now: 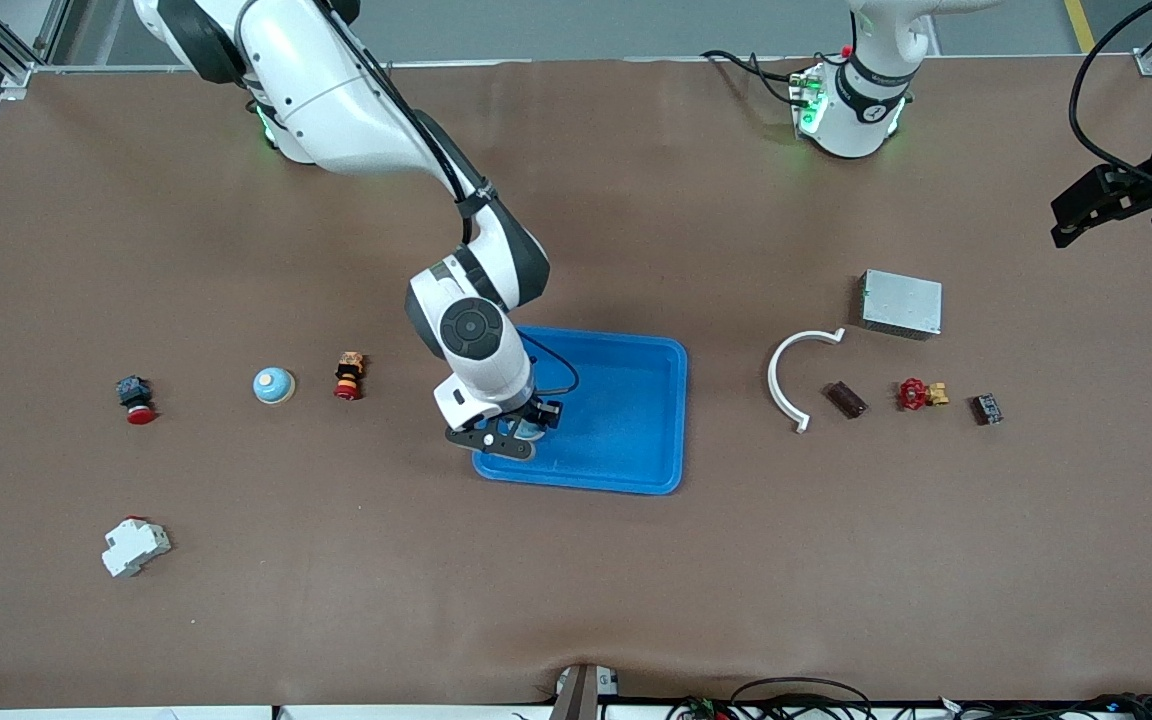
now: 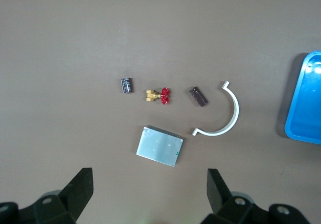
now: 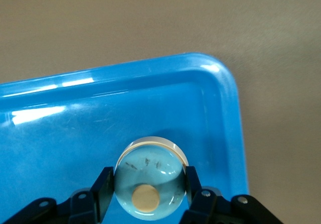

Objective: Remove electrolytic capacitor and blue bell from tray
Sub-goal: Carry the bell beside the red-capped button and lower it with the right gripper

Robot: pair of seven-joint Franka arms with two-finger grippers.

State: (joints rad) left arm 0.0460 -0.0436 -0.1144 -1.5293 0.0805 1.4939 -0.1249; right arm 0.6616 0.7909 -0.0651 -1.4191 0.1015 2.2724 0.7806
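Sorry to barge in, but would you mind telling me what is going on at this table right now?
The right gripper is raised over the blue tray, its fingers shut on a pale blue bell at the tray's corner toward the right arm's end. The left gripper waits open in the air over the left arm's end of the table, above a metal box and a white curved piece. Another bell sits on the table outside the tray.

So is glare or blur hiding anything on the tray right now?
Right wrist view: white streaks of glare on the tray floor, yet the blue bell in the right claw reads sharp. Front view: the arm covers the bell. Left wrist view: glare on the tray corner only.
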